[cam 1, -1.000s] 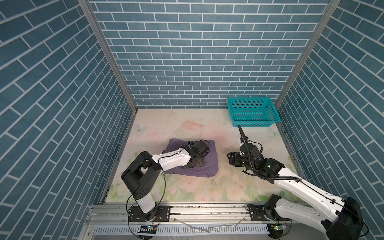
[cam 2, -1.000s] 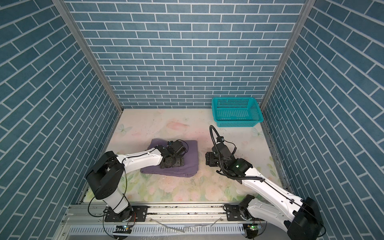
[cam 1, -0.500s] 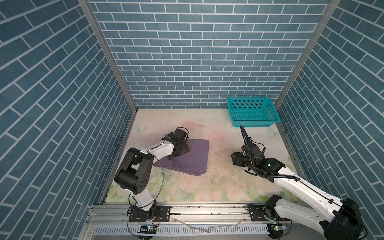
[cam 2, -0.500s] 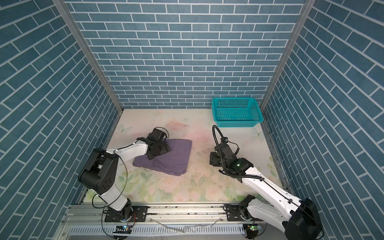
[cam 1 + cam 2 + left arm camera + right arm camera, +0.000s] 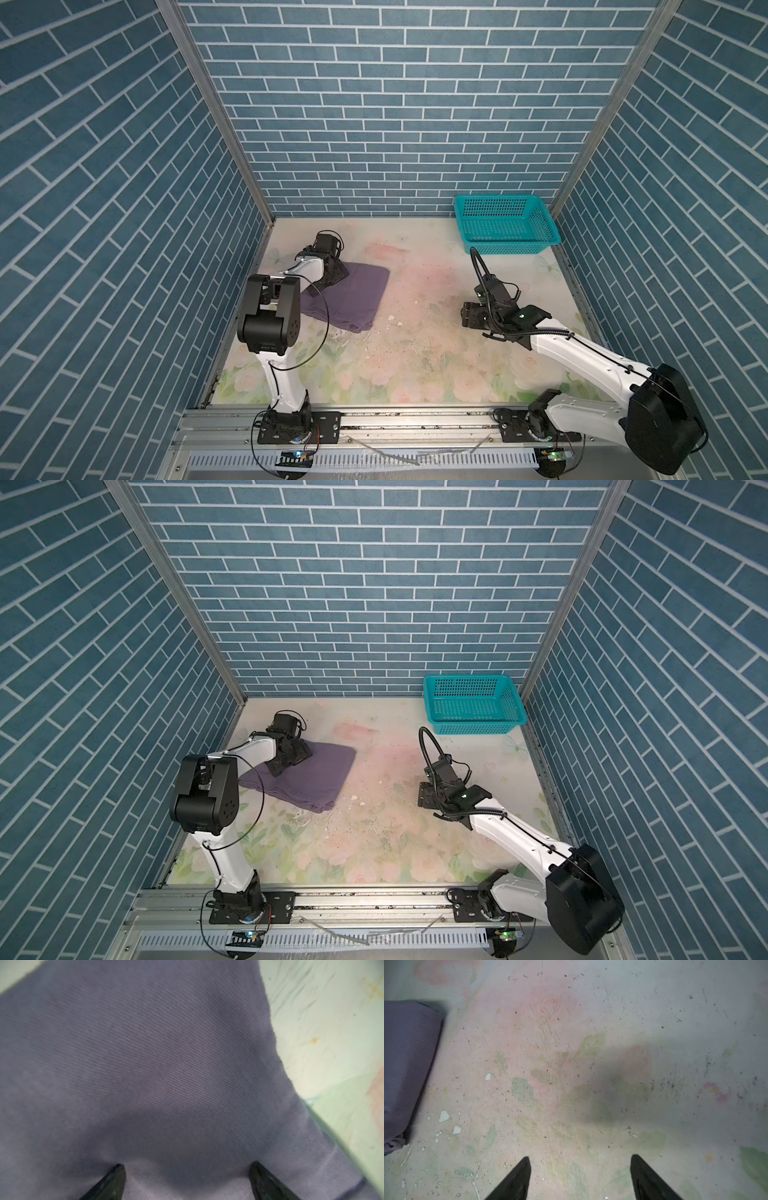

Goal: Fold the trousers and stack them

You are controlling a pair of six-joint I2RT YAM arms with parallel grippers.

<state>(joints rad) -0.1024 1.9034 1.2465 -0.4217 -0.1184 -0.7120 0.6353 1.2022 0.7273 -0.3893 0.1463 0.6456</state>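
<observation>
The white-shelled left arm (image 5: 282, 382) and right arm (image 5: 582, 353) have bulky black joint housings, looped black cables and tapered black fingertips (image 5: 515, 1184).

In both top views the left arm (image 5: 307, 266) covers a corner of the trousers (image 5: 357, 291). In the left wrist view they overrun the picture's edges, blurred beside the left gripper (image 5: 187, 1164).

Floral-printed table (image 5: 415, 332), scuffed, paint chipped near the middle. Flat on its left part: folded purple trousers (image 5: 353, 295). In its far right corner, well apart from those: teal mesh basket (image 5: 509, 248), upright.
</observation>
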